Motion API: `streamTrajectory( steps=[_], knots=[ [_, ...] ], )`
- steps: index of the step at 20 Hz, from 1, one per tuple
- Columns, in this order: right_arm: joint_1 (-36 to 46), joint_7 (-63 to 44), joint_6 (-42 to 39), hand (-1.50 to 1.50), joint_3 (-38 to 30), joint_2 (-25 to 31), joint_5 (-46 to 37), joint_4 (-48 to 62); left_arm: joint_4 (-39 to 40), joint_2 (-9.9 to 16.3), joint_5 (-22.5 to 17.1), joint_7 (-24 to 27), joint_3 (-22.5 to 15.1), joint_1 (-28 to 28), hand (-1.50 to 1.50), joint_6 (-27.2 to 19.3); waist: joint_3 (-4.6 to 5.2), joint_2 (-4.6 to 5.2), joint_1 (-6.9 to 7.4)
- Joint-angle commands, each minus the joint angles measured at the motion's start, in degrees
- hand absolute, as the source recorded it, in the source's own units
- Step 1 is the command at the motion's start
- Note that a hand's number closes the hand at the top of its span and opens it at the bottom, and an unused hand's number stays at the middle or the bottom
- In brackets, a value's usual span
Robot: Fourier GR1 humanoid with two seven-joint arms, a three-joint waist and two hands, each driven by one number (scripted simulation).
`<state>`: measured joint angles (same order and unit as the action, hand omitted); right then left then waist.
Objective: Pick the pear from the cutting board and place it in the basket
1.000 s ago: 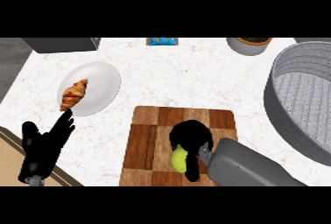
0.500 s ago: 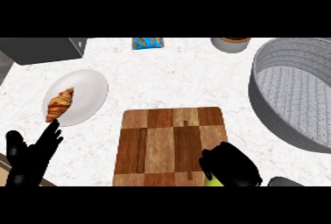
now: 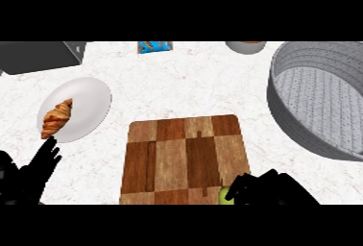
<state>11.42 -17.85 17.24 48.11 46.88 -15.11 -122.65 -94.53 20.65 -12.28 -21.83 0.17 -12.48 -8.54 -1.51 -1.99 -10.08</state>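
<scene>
Right hand (image 3: 273,188) is showing at the lower edge of the head view, just off the near right corner of the cutting board (image 3: 183,158). Its fingers (image 3: 241,185) are curling round the pear (image 3: 225,196), which is mostly hidden; only a sliver of yellow-green is peeking out at the hand's left side, over the board's near right corner. Whether the pear is touching the board or lifted clear, cannot tell.

Left hand (image 3: 32,175) is resting at the lower left, fingers straight, slightly spread and pointing up, tips lying just below the plate (image 3: 89,103). Holding nothing.

Plate is sitting on the white marbled surface (image 3: 184,81) left of the board, carrying a croissant (image 3: 56,117) on its left half.

Basket (image 3: 319,101), grey and round, is standing at the right, well apart from the pear, its rim running out of view.

Along the far edge: a dark grey object (image 3: 39,55) at the left, a small blue item (image 3: 154,46) in the middle, a bowl (image 3: 246,46) partly cut off.
</scene>
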Motion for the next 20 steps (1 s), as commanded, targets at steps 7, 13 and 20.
streamTrajectory(
  steps=[7,13,20],
  knots=[
    [-11.08,-0.95,8.34,1.50,-26.03,12.53,15.91,-14.75,1.56,-2.15,0.07,1.50,-1.90,-3.78,0.00,1.43,1.23,1.23,2.85],
    [-13.15,-3.20,6.98,1.50,-41.73,15.08,27.32,-13.23,2.24,-3.01,0.88,1.73,-2.90,-3.48,0.00,1.81,1.27,1.36,4.48],
    [-13.78,-1.45,-3.10,1.50,-57.88,18.34,40.14,-2.89,4.57,-3.62,1.42,2.58,-3.44,-2.68,0.00,2.91,1.34,1.54,6.03]
  ],
)
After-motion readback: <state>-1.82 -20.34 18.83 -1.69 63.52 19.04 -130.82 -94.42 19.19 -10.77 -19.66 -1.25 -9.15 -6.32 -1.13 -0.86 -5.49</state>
